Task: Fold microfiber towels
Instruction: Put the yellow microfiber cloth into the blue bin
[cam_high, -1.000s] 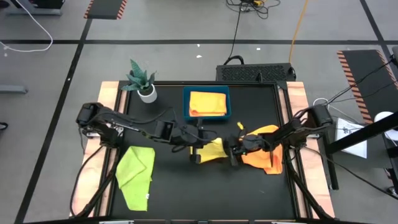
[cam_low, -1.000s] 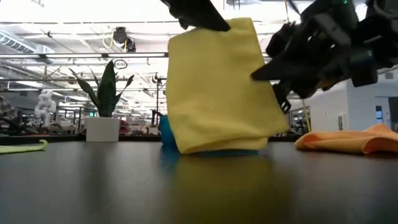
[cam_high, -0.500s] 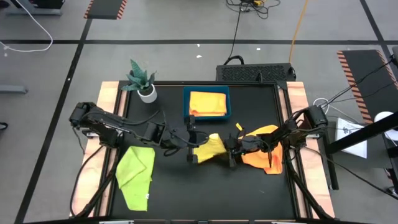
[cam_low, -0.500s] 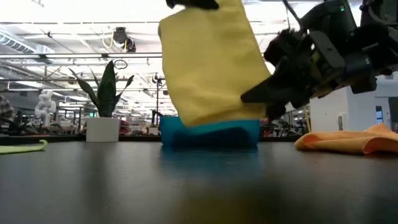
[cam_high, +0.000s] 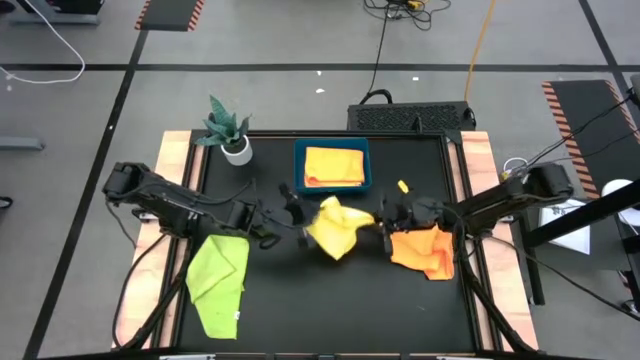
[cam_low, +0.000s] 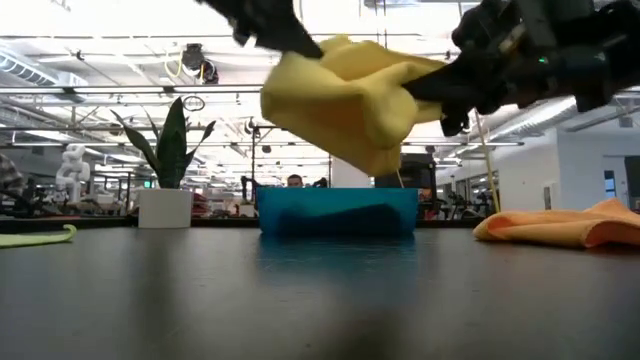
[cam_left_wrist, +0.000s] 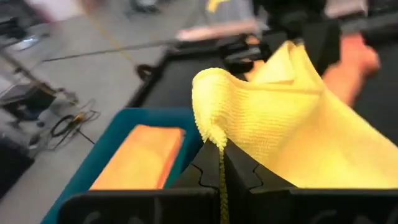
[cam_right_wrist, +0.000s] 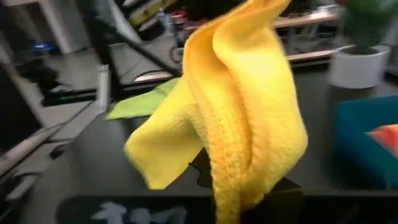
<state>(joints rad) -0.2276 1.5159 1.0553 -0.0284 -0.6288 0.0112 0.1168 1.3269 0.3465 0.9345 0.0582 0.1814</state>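
While both arms hold the cloth aloft, these are my notes, view by view.

High view: I have the yellow towel (cam_high: 338, 226) bunched in the air over the middle of the bench (cam_high: 300, 300), between the left end effector (cam_high: 296, 215) and the right end effector (cam_high: 392, 218). A lime green towel (cam_high: 216, 278) lies flat near the left arm, an orange towel (cam_high: 424, 250) is heaped under the right arm, and another yellow-orange towel sits in the blue tray (cam_high: 299, 166) at the back, beside a potted plant (cam_high: 228, 131).

Low view: I see the yellow towel hanging clear of the bench, sagging in a loose lump in front of the tray, with dark fingers at each upper end.

Left wrist view: my left end effector is clamped on a thin edge of the yellow towel, with only a narrow pinch of cloth between the pads.

Right wrist view: my right end effector grips a thicker, doubled ridge of the same towel.

Risk: I judge the left pinch is shallow, so pulling the arms apart to flatten the cloth could tug that edge free.

Risk: the bunched layers may set down crooked, and a low pass could drag the cloth across the tray rim.
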